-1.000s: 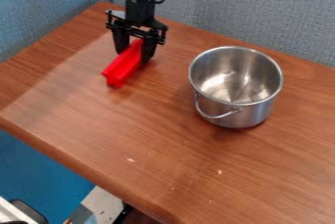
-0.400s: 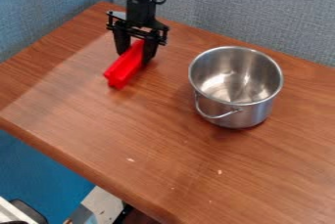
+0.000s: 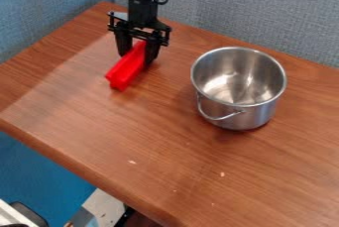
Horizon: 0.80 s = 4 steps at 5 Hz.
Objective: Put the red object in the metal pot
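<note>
Lying on a smooth, warm-brown wooden table (image 3: 79, 92) with a faint sheen and visible grain, the red object (image 3: 125, 69) is showing as a plain, bright red bar with flat faces and square edges, its near end pointing toward the table's front left. The black gripper (image 3: 138, 56) is pointing straight down over the bar's far end, its dark fingers (image 3: 121, 43) standing on either side of that end; the claw is drawn in to the bar's width and appears to be pinching the red bar, which is still resting on the wood.

Little is differing from a second ago: the arm and the bar have shifted slightly to the right, and the pot is sitting exactly where it was.

Well apart to the right, the metal pot (image 3: 239, 89) is standing upright, a round, straight-sided vessel of shiny steel with a rolled rim and a thin wire handle hanging down its near side. Its polished interior is reflecting light and is holding nothing. A textured blue wall (image 3: 252, 8) is rising behind the table.
</note>
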Each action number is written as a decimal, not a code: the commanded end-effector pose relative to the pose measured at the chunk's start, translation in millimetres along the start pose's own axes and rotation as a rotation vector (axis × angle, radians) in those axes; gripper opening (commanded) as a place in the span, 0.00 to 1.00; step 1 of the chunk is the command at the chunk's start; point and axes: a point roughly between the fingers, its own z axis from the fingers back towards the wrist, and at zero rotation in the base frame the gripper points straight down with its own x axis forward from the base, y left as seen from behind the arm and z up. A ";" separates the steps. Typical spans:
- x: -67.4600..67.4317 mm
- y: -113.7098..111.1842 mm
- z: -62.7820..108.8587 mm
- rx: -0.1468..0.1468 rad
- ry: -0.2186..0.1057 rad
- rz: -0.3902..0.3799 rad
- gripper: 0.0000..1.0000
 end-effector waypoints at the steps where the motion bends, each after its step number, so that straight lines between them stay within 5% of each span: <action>1: 1.7 -2.4 35.5 0.013 -0.089 -0.005 0.00; 4: -0.2 -3.9 36.7 0.010 -0.089 0.002 0.00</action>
